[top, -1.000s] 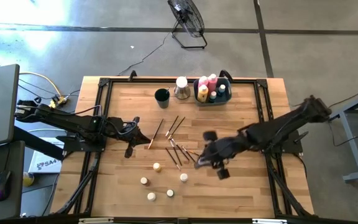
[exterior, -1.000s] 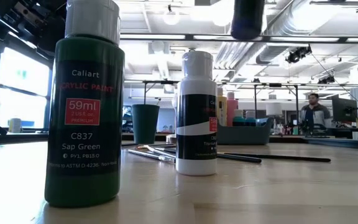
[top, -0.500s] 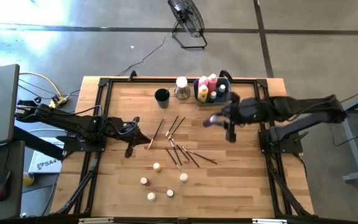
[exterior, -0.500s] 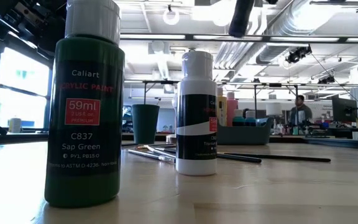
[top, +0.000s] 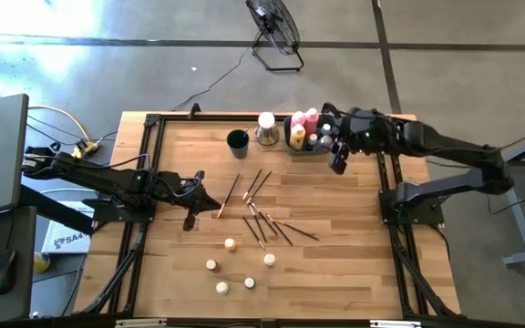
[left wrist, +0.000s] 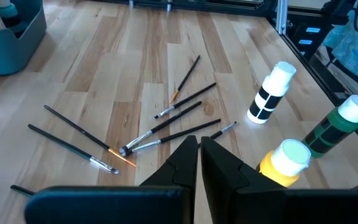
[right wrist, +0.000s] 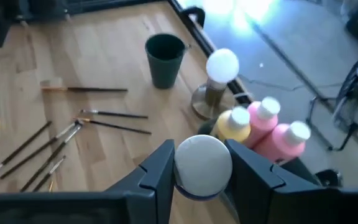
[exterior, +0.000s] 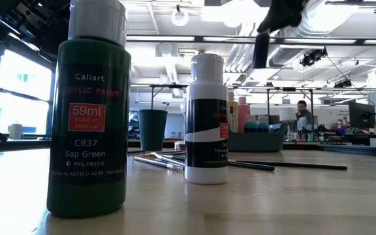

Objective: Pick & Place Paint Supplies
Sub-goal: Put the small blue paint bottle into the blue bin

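Since a second ago the right arm has swung from above the scattered brushes near the tabletop's [top: 180,264] middle to the far edge, and its right end effector [top: 338,157] now hangs beside the grey-blue bin [top: 328,144]. Its fingers [right wrist: 156,172] pinch a white-capped bottle [right wrist: 202,163] by the cap; the bottle's body is hidden below, so its colour cannot be told. Pink and yellow bottles [right wrist: 267,124] stand in the bin just ahead. The left end effector [left wrist: 199,149], pressed together and empty, rests over the tabletop's left side. The brushes [top: 264,219] lie loose mid-table, and small capped bottles [top: 230,244] stand nearer the front edge. In the low view a green bottle [exterior: 94,111] is cut off at its top.
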### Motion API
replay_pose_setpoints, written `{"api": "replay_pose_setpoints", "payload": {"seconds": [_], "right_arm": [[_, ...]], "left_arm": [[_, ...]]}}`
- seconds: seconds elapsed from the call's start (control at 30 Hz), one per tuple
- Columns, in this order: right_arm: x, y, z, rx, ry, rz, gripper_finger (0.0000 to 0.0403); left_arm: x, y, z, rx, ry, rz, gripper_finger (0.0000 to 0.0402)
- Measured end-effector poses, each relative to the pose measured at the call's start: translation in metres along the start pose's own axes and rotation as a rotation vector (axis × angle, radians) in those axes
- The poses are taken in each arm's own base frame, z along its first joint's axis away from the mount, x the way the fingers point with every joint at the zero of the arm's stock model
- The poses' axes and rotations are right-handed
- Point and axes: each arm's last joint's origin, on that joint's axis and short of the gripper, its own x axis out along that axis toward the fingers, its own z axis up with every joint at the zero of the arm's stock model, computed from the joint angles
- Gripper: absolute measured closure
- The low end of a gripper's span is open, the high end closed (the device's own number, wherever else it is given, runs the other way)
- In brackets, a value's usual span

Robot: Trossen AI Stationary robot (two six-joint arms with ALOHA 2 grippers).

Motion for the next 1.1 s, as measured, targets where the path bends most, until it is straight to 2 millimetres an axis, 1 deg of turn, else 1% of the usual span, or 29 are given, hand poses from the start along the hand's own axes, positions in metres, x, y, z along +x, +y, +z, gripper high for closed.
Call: {"api": "replay_pose_setpoints", "payload": {"seconds": [0.13,0.33,0.47,0.57,0.7,0.87,1.0,1.1], "right_arm": [[0.011,-0.014,-0.009,0.024,0.035,0.003,0.0279],[0.033,-0.032,-0.026,0.031,0.029,0.001,0.0287],[0.045,-0.047,-0.040,0.057,0.040,-0.026,0.0278],[0.054,-0.058,-0.052,0.082,0.049,-0.041,0.0282],[0.062,-0.072,-0.065,0.104,0.038,-0.052,0.0288],[0.071,-0.085,-0.080,0.137,0.011,-0.059,0.0275],[0.075,-0.094,-0.090,0.159,0.016,-0.074,0.0285],[0.080,-0.098,-0.093,0.166,0.025,-0.082,0.0288]], "left_arm": [[0.000,0.000,0.000,0.000,0.000,0.002,0.0382],[0.000,0.000,0.000,0.000,0.000,0.003,0.0382],[0.000,0.000,0.000,0.000,0.001,0.002,0.0382],[0.000,0.000,0.000,0.000,0.000,0.002,0.0382],[0.000,0.000,0.000,0.000,0.000,0.002,0.0382],[0.000,0.000,0.000,0.000,0.001,0.002,0.0382],[0.000,0.000,0.000,0.000,0.001,0.002,0.0382],[0.000,0.000,0.000,0.006,0.001,0.001,0.0382]]}}
